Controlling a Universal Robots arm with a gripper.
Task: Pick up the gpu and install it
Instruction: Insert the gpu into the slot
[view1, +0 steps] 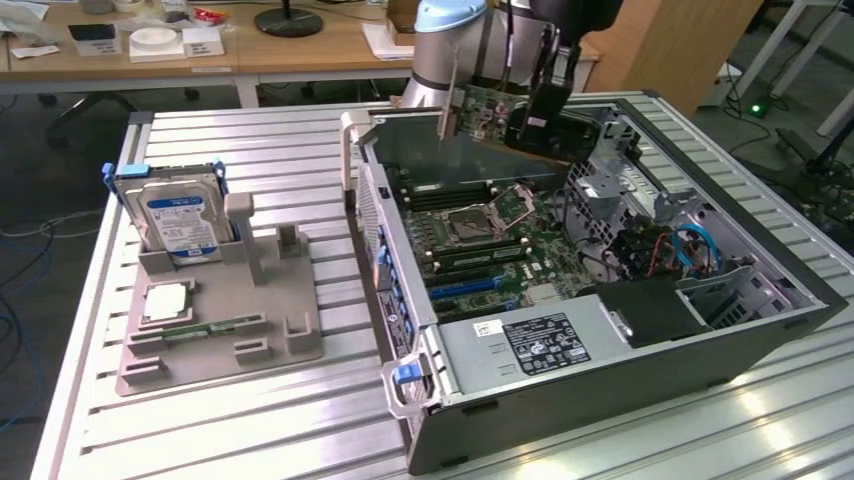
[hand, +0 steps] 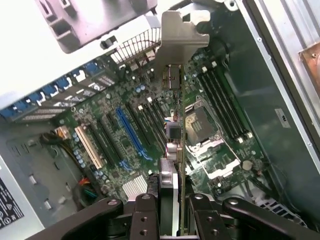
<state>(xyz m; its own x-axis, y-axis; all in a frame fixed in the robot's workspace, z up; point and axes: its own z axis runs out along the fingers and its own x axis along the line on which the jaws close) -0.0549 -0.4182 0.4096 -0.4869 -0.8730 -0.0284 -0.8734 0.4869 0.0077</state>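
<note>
The end effector (hand: 172, 216) is clamped tight on the gpu (hand: 178, 37), which hangs edge-down with the motherboard (hand: 132, 127) just below it.

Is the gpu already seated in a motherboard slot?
No, the end effector holds the gpu above the open case, clear of the motherboard.

The gpu (view1: 483, 108) (hand: 175, 80), green board with pale bracket, hangs upright above the motherboard (view1: 467, 245) (hand: 125, 135).
</note>
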